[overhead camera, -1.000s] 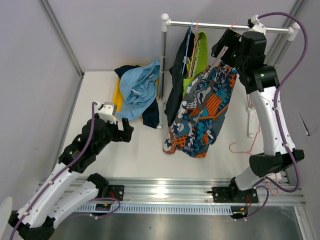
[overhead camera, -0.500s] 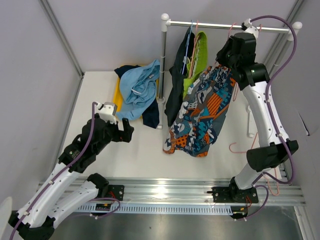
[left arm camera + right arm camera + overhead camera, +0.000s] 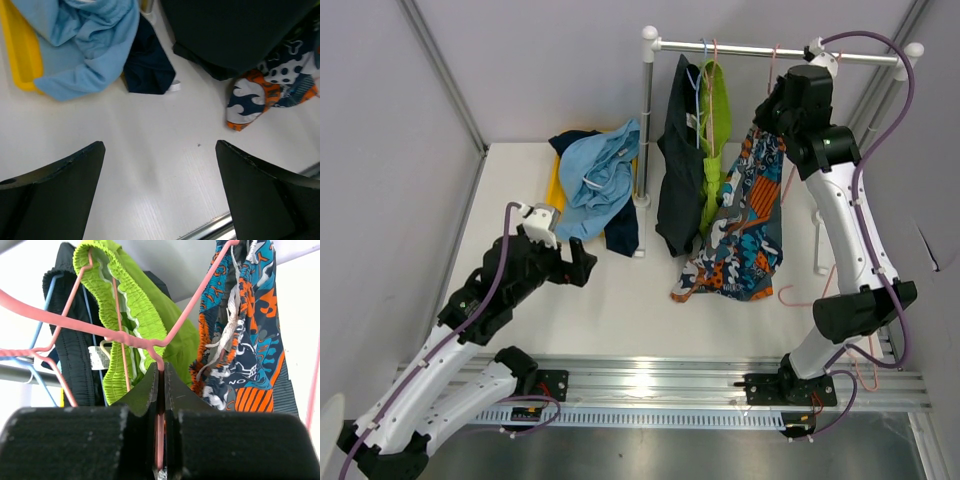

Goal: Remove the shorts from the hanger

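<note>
From above, the patterned shorts have swung back to hang straight, and the right gripper has closed beside the rail. Left wrist: the left gripper gapes empty above the table. Right wrist: the fingers pinch a pink hanger. With the hanger secured, the next move is likely to lift its hook clear.

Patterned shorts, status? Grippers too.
Right gripper shut on pink hanger wire. Left gripper open, well above table. Patterned shorts hang at the rail, not off yet. Lime green shorts and black shorts crowd close alongside.
</note>
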### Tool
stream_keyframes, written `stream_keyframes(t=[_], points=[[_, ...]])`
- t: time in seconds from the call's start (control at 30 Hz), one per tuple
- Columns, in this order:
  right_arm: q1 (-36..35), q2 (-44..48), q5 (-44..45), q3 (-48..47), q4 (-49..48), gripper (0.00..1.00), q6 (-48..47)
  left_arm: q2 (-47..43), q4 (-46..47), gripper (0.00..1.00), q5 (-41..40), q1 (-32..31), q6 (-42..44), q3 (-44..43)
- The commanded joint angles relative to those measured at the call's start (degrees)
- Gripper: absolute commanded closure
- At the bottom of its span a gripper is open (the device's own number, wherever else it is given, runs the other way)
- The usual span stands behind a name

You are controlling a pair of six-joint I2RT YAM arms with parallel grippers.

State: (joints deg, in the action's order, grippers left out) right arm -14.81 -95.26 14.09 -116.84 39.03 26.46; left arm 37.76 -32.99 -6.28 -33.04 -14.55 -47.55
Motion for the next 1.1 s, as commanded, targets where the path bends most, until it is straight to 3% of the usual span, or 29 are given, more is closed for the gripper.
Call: stream_keyframes(t=[0.0, 0.13, 0.33, 0.47, 0.6, 0.93, 1.0, 1.03, 1.07], points=[[-0.57, 5.08, -0.02, -3.66, -1.67, 1.00, -0.18, 0.03, 7.14, 0.01, 10.48, -0.97, -1.09, -1.49], [-1.10, 7.71, -0.37, -2.87, -1.23, 1.00, 1.40, 5.11, 16.36, 0.01, 18.58, -8.59, -2.77, -4.57], [-2.42, 10.88, -0.81, -1.47, -0.09, 1.00, 4.04, 18.30, 32.45, 0.01, 21.23, -20.29, 0.39, -7.90], [-2.77, 13.95, -1.60, 0.29, 0.35, 1.00, 5.71, 28.32, 43.69, 0.01, 21.49, -23.21, -0.31, -11.06], [-2.95, 16.42, -2.05, 2.40, 0.61, 1.00, 6.15, 38.85, 45.91, 0.01, 19.39, -25.76, 0.39, -16.86], [-2.86, 20.73, -2.31, 7.15, 0.00, 1.00, 6.32, 49.33, 46.79, 0.01, 18.59, -27.26, 0.31, -26.19], [-2.77, 20.91, -2.22, 7.15, 0.00, 1.00, 6.24, 50.39, 47.14, 0.18, 18.85, -27.34, -0.30, -26.71], [-2.77, 21.00, -2.13, 6.97, 0.00, 1.00, 6.15, 50.83, 47.06, 0.47, 18.94, -27.34, -0.57, -26.54], [-2.77, 20.91, -2.05, 6.89, -0.18, 1.00, 6.15, 51.18, 47.14, 0.67, 18.77, -27.43, -1.09, -26.28]])
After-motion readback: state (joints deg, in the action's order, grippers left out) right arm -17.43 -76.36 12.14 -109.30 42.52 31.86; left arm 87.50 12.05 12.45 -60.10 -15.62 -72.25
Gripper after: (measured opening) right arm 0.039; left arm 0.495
